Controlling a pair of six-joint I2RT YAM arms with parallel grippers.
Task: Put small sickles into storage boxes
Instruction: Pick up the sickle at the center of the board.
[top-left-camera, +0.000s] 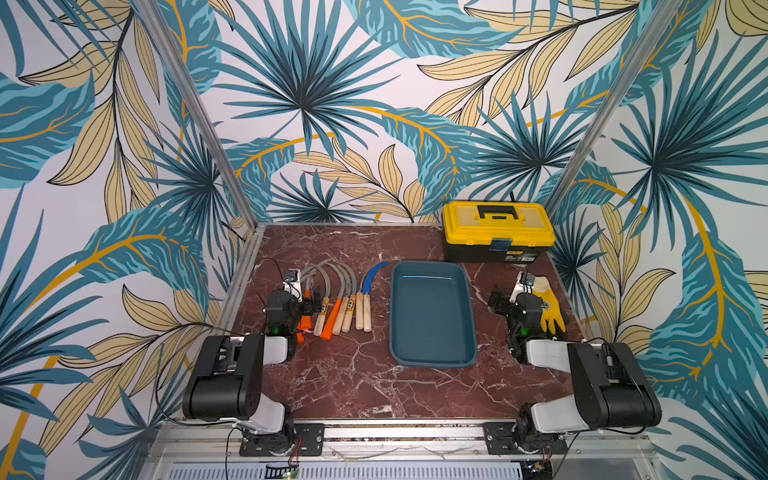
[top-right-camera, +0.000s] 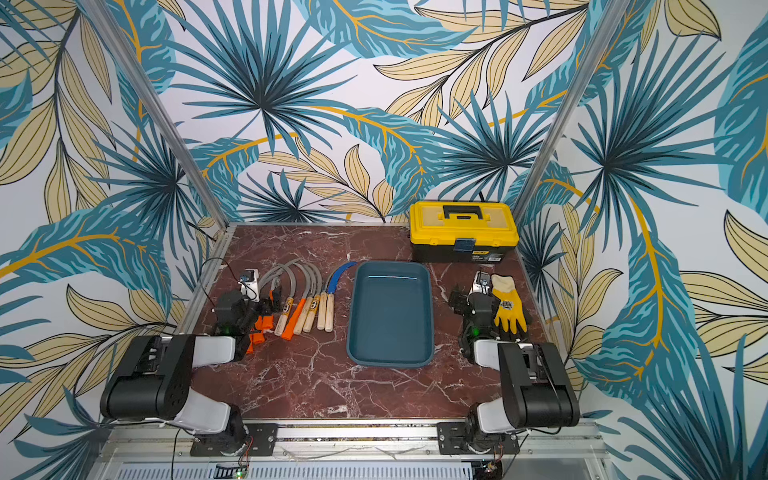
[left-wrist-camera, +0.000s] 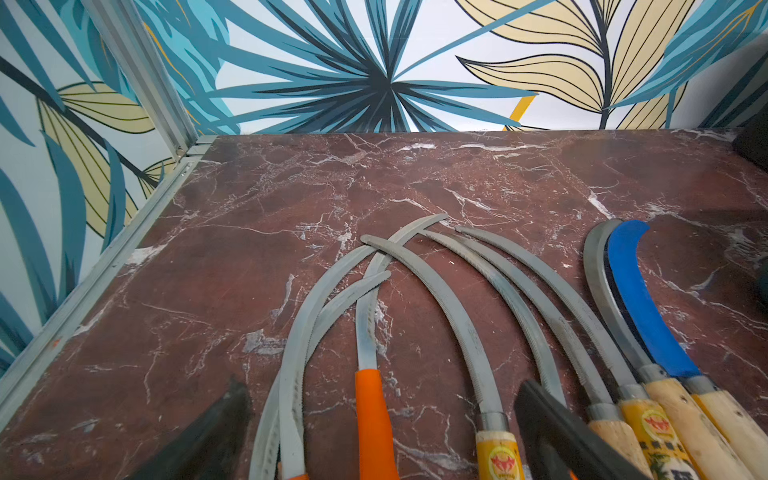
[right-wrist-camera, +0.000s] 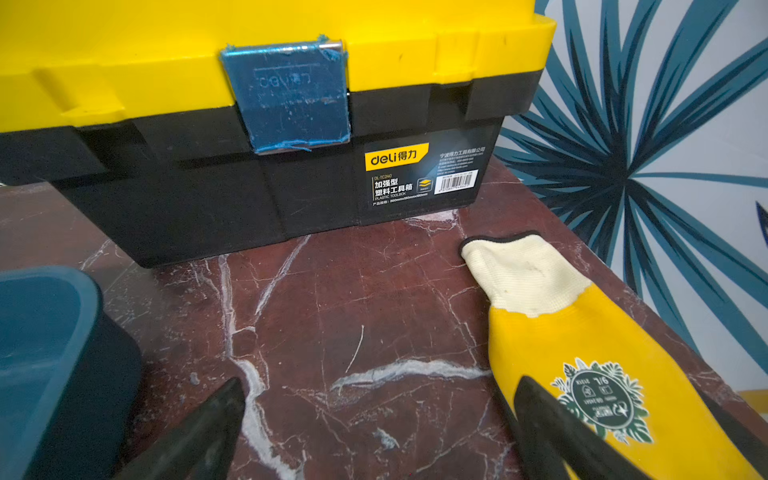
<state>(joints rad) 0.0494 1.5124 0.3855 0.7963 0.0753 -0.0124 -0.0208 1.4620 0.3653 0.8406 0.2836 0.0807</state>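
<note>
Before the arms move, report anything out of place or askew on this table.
A yellow glove lies by the right gripper, foreign to the job. Several grey blades cross at their tips while the rest lie side by side. The blue latch on the toolbox has frayed film edges.

The left arm (top-left-camera: 226, 376) and right arm (top-left-camera: 609, 382) are alike: boxy black joint housings linked by rounded white shells, each rising from a black base plate (top-left-camera: 311, 436) fixed with silver screws to an aluminium rail (top-left-camera: 399, 432). Thin black cables (top-left-camera: 156, 382) loop off the joints, a green light (top-left-camera: 274, 331) glows on the black wrist block (one per arm), a white camera bracket (top-left-camera: 293, 285) sits above it, and the jaws are black tapered wedges.
</note>
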